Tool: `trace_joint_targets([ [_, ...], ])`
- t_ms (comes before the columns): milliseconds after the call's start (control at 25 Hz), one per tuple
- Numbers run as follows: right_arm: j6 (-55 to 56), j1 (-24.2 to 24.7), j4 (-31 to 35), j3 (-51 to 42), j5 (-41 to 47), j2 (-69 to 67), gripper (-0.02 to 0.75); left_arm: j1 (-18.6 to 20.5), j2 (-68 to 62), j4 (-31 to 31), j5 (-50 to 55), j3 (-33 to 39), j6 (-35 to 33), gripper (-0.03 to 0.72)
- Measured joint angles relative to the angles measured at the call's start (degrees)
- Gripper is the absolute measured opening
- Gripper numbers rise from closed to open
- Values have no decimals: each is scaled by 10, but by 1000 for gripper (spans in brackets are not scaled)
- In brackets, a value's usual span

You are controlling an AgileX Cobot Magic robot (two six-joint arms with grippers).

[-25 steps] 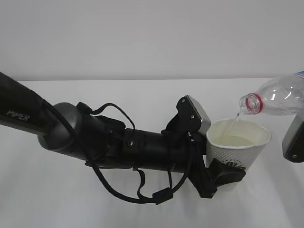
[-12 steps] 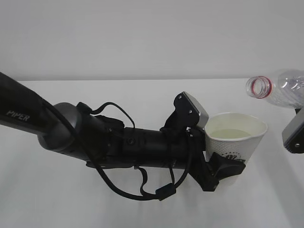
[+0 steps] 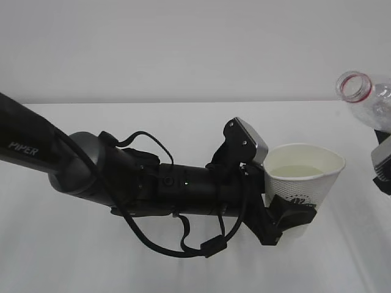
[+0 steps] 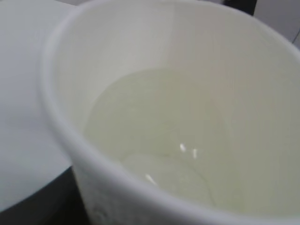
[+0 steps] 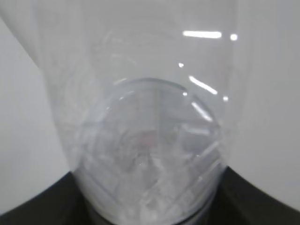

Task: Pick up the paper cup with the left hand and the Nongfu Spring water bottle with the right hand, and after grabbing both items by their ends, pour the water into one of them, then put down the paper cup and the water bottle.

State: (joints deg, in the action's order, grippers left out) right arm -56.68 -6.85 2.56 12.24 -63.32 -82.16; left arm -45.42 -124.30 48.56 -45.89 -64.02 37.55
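Note:
The white paper cup [image 3: 303,177] is held upright above the table, and my left gripper [image 3: 287,201] is shut on its lower wall. Its front finger [image 3: 292,215] covers part of the logo. Pale water [image 3: 298,171] lies in the cup. In the left wrist view the cup [image 4: 61,117] fills the frame with water [image 4: 154,136] at its bottom. The clear water bottle [image 3: 369,97] hangs tilted at the upper right, its red-ringed mouth [image 3: 354,86] up and right of the cup, and no stream falls. My right gripper [image 5: 150,213] is shut on the bottle's base [image 5: 150,140].
The thick black left arm [image 3: 91,171] with loose cables [image 3: 183,244] spans the left and middle of the white table [image 3: 183,122]. A white wall [image 3: 183,49] stands behind. The right gripper's grey block [image 3: 383,160] shows at the right edge.
The pouring stream has stopped. The bottle has risen and swung back to the right, away from the cup's rim. The cup stays held in place.

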Motion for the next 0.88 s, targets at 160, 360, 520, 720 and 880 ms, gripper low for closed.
trace_joint_targets([
  [160,121,0,7,0,-1,-17,413,0,0,0,-5,0,0,498],
  [360,201,0,9,0,-1,-46,413,0,0,0,-10,0,0,498],
  [520,253,0,9,0,-1,-48,413,0,0,0,-10,0,0,496],
  [720,358,0,10,0,-1,-48,413,0,0,0,-10,0,0,496],
  [880,451,0,9,0,-1,-48,413,0,0,0,-10,0,0,495],
])
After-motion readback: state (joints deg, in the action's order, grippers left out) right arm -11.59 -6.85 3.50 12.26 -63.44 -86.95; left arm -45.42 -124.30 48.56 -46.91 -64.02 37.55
